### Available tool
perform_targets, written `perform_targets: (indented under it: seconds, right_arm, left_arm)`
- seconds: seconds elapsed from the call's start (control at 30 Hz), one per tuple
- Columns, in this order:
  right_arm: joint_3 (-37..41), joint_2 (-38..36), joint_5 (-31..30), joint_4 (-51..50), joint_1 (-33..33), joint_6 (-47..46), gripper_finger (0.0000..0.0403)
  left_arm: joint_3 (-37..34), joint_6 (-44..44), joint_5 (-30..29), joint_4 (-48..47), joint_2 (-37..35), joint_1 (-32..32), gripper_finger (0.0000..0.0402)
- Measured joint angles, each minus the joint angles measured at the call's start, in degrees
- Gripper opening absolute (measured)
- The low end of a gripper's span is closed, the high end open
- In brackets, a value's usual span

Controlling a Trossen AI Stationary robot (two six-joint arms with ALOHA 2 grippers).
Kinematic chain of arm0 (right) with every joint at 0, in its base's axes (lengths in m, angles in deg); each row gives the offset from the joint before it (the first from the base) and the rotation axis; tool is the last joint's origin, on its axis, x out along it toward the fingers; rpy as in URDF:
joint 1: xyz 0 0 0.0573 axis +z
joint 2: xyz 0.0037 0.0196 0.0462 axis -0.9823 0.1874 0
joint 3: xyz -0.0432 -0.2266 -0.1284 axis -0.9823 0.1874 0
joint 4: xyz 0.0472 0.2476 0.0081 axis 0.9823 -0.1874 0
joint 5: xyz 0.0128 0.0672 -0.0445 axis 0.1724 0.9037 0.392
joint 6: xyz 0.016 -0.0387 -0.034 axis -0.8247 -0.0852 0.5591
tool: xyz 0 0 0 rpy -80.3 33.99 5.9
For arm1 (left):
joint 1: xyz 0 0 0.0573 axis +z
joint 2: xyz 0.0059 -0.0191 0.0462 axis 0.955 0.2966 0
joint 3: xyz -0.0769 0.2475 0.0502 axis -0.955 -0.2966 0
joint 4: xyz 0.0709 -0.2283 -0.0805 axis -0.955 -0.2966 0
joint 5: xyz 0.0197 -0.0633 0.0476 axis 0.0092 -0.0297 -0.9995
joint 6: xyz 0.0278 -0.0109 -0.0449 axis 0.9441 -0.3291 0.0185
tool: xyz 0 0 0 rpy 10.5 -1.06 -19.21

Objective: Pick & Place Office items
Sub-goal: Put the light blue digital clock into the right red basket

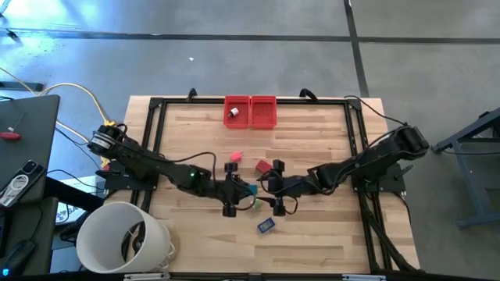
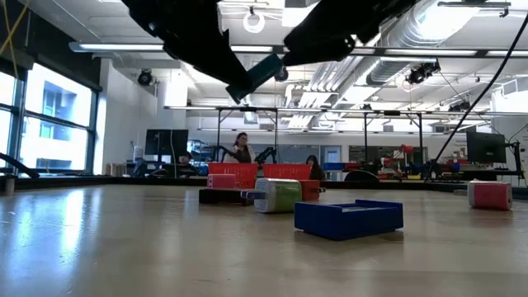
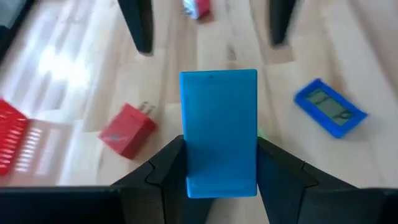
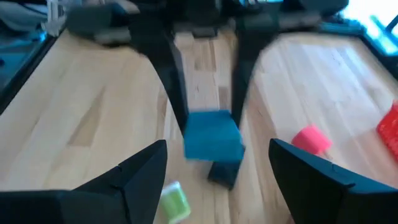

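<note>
**A:** What holds the teal piece?

**B:** The left gripper (image 3: 219,177), near the middle of the tabletop (image 1: 312,234), is clamped on a flat teal block (image 3: 218,130). Its two dark fingers press the block's lower sides, so most of the block stands clear above them. In the low view the block hangs tilted, well above the wood, which suggests it is being carried rather than set down.

**A:** And the other arm?

**B:** The right gripper (image 4: 217,186) sits just beside the left one, facing it, with its fingers apart and nothing between them. It looks ready to receive the block or simply to wait; I cannot tell which.

**A:** Where are the other pieces?

**B:** A dark blue piece (image 1: 266,225) lies toward the near edge. A green-and-white piece (image 2: 277,195) rests close to the grippers. A pink piece (image 1: 236,157) and a red piece (image 1: 263,165) lie toward the far edge. Two red bins (image 1: 250,112) stand side by side at the far edge, probably the drop point; the left bin already holds a white piece (image 1: 233,113).
</note>
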Motion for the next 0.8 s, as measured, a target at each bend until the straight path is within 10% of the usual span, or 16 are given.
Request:
perform_targets:
  seconds: [0.8]
  right_arm:
    - [0.0, 5.3, 0.7, 3.3, -3.0, 7.6, 0.027]
  left_arm:
    - [0.0, 3.9, -1.5, 2.7, 0.0, 2.6, 0.0153]
